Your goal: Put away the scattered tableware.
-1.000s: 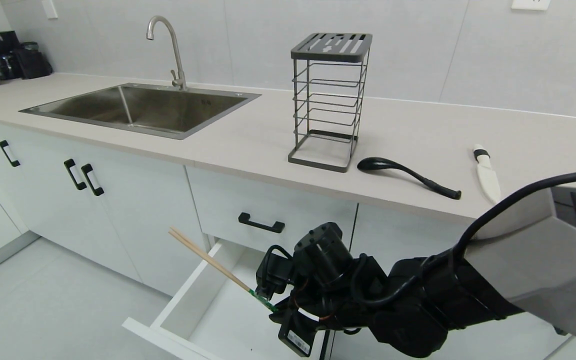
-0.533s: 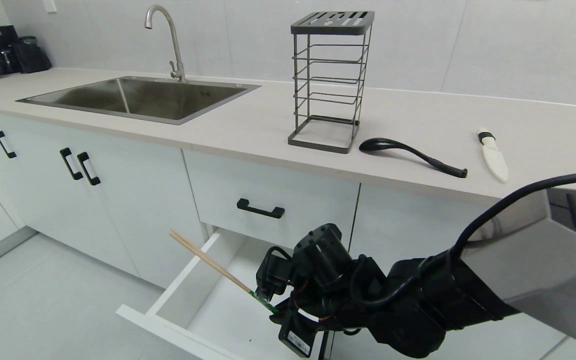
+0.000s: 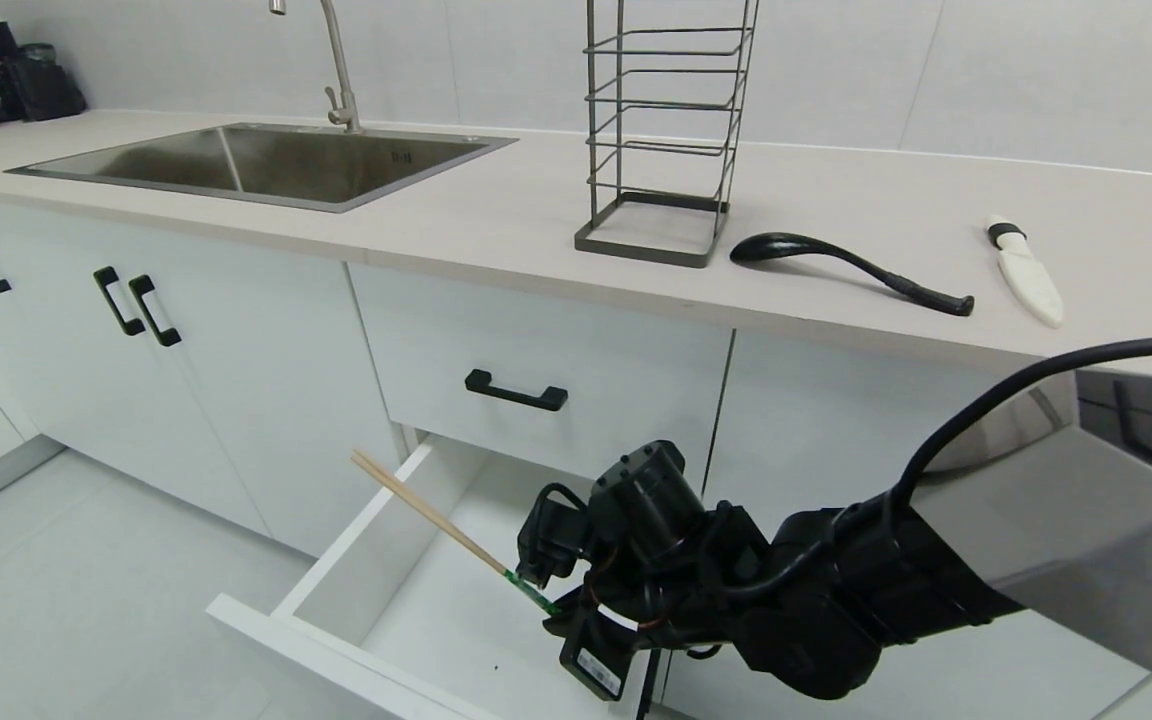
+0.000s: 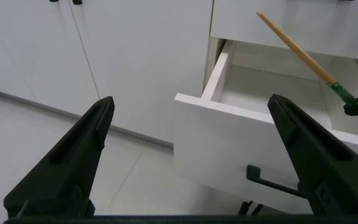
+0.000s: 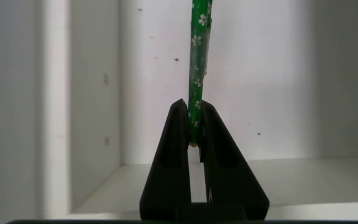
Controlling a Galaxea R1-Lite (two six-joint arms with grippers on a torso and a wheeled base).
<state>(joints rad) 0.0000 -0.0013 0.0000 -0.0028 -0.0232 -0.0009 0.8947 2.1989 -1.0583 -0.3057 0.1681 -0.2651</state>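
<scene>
Chopsticks (image 3: 433, 522): one pair, side by side, pinched at the green patterned end by the right gripper (image 3: 558, 607). The bare wooden lengths run out from the fingertips, slanting upward and toward the robot's left. Their far tips stand above the left side wall of the drawer (image 3: 341, 575).
Right gripper: fingers (image 5: 178, 134) pressed together on the chopsticks. The gripper is held over the inside of the open drawer.
Drawer: white and pulled out. Its floor lies directly beneath the right gripper's fingertips.
Left gripper (image 4: 191, 102): jaws spread wide, nothing between them. The drawer's front panel lies ahead of it, with the chopsticks beyond that.
Upper drawer (image 3: 626, 340): closed, with a black handle (image 3: 516, 391), directly above the right gripper.
Counter (image 3: 496, 230): above and beyond the right gripper.
Rack (image 3: 661, 130): wire frame, upright on the counter, almost straight above the right gripper.
Ladle (image 3: 841, 265): black, lying on the counter just beside the rack's base, up and to the right of the right gripper.
Knife (image 3: 1026, 272): white with a black band, lying near the counter's front edge, farther right than the ladle and apart from it.
Sink (image 3: 256, 165): set into the counter, well to the left of both grippers, with the faucet (image 3: 334, 70) behind it.
</scene>
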